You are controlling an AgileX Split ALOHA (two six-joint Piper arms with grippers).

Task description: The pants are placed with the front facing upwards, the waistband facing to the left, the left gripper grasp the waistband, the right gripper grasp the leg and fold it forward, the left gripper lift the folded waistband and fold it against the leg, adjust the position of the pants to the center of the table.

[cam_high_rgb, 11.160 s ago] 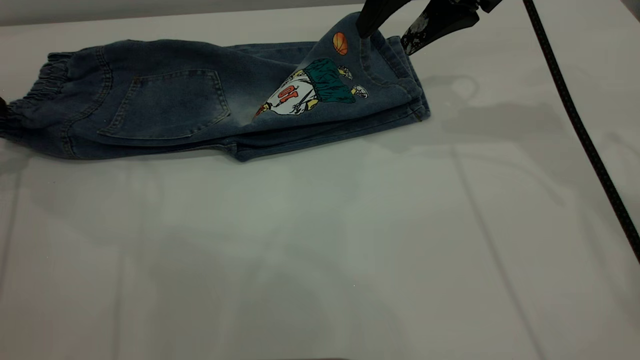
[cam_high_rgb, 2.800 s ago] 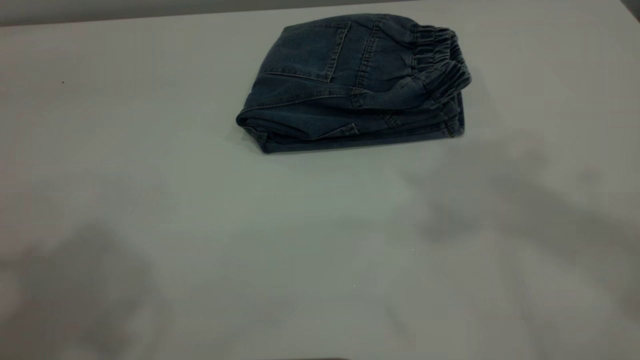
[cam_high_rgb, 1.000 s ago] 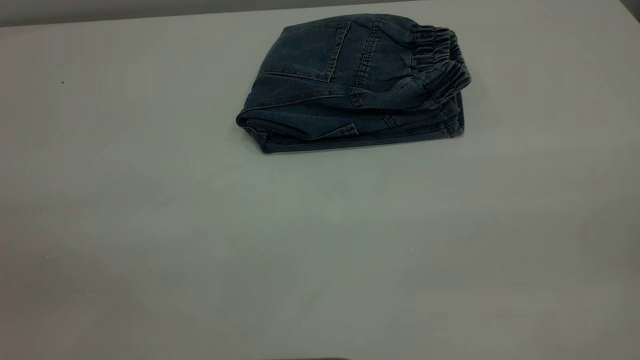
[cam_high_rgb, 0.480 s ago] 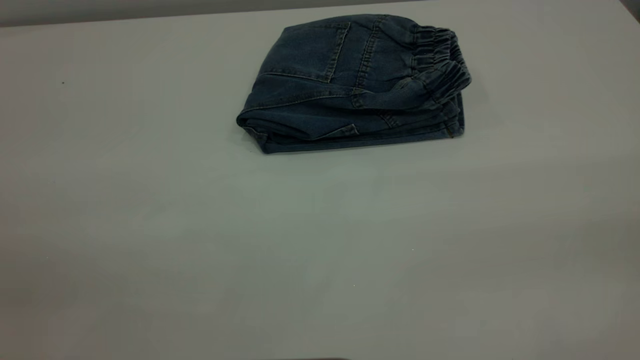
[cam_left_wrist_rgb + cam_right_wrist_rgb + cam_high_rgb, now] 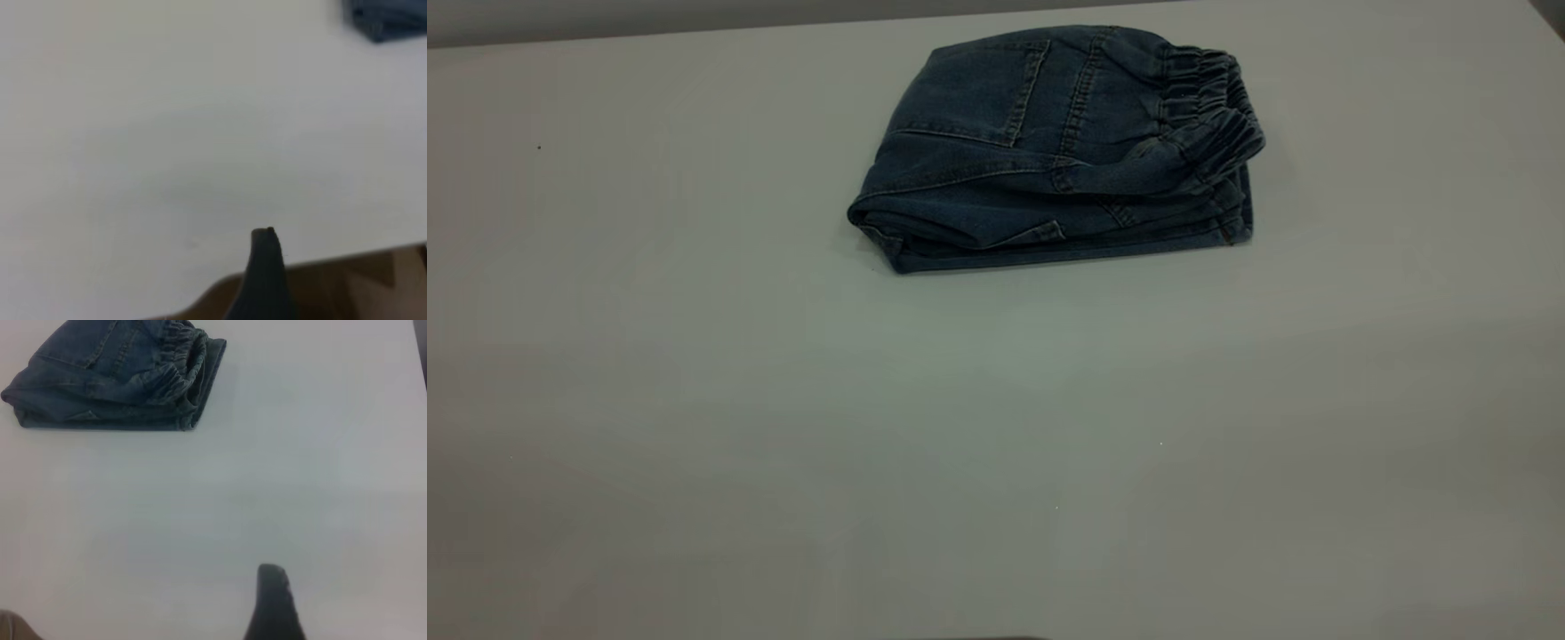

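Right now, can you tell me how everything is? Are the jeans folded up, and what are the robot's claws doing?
pants: folded into a compact bundle, back pocket on top, lying toward the table's far side.
waistband: gathered, on top at the bundle's right end.
table: bare apart from the pants.
left gripper: well back from the pants, holding nothing; only one fingertip shows.
right gripper: well back from the pants, holding nothing; only one fingertip shows.

Bare worktop (image 5: 996,427) lies ahead of each end effector; only the folded pants (image 5: 1049,151) obstruct, well beyond.
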